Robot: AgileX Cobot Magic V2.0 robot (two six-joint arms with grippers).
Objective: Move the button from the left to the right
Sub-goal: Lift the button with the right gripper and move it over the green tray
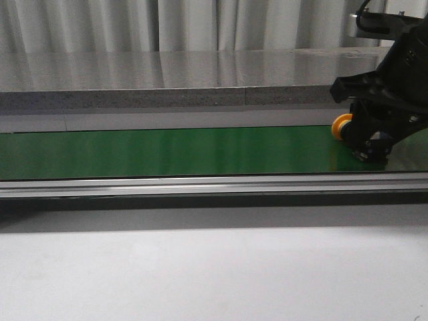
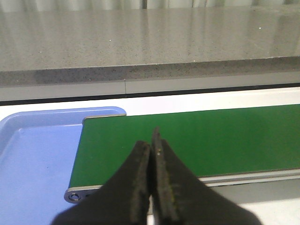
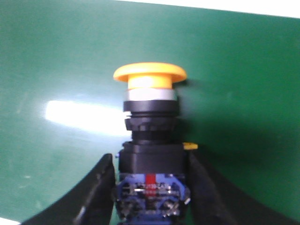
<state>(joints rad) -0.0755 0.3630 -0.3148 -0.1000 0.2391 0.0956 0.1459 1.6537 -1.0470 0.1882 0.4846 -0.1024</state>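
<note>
Over at the right end of the green belt (image 1: 167,152), the right gripper (image 1: 372,144) is clamped on the button (image 1: 342,126), its yellow-orange cap poking out sideways toward the belt's middle in the front view. The right wrist view gives the close look: the button (image 3: 150,140) sits squarely between the two black fingers (image 3: 96,194), which press its black body from both sides, cap pointing away from the wrist, green belt (image 3: 56,56) behind it. Whether the body touches the belt I cannot tell. The left gripper (image 2: 152,147) is held up on the near side of the belt, pointing almost level toward its left end, with its jaws pressed together, holding nothing. Just beside that end lies a blue tray (image 2: 28,159), its rim tucked against the belt's corner. Beyond the belt's far edge runs a grey stone-like ledge (image 1: 167,80), curtains (image 1: 134,23) behind it. A metal rail (image 1: 200,184) lines the belt's near edge.
</note>
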